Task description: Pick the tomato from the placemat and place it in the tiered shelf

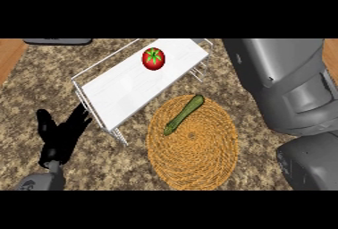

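Speckled brown stone counter (33, 80), seen steeply from above. Wood (9, 56) beyond its left and right edges, at far end. Dark grey flat item (58, 41), cut off, at far edge near left corner.

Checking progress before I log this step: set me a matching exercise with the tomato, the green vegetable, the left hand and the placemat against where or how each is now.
Things:
1. tomato
2. green vegetable
3. left hand
4. placemat

Places or states:
A. open, fingers up, at the view's lower left
B. on the tiered shelf's white top
C. woven, orange, lower right of the shelf
D. lying on the woven mat's upper part

Pairs: 1-B, 2-D, 3-A, 4-C
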Tool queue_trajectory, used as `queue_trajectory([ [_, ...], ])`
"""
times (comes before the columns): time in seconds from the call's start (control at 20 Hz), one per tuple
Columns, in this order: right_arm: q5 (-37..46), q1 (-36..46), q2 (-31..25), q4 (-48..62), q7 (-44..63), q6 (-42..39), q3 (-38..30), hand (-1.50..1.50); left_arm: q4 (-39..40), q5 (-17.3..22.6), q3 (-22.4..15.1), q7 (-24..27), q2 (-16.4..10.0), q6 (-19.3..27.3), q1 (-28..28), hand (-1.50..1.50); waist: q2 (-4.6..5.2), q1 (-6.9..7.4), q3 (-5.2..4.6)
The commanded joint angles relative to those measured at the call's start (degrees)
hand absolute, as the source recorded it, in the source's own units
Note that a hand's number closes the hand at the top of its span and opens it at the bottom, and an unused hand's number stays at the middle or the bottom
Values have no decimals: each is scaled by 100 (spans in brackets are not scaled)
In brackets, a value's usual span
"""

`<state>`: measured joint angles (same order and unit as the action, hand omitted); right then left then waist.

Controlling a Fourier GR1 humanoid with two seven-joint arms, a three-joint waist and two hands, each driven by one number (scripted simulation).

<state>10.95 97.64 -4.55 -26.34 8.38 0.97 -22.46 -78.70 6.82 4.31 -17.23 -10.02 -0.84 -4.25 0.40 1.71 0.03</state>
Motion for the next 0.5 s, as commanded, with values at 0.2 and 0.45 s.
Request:
queue_trajectory([
  [0.2,20,-205,-835,136,55,867,-322,-150,238,68,111,104,-109,-182,23,0,20,-39,-11],
  [0.45,-297,-398,-1806,496,132,188,-704,-150,66,17,32,-37,-23,-82,89,0,41,27,-5],
])
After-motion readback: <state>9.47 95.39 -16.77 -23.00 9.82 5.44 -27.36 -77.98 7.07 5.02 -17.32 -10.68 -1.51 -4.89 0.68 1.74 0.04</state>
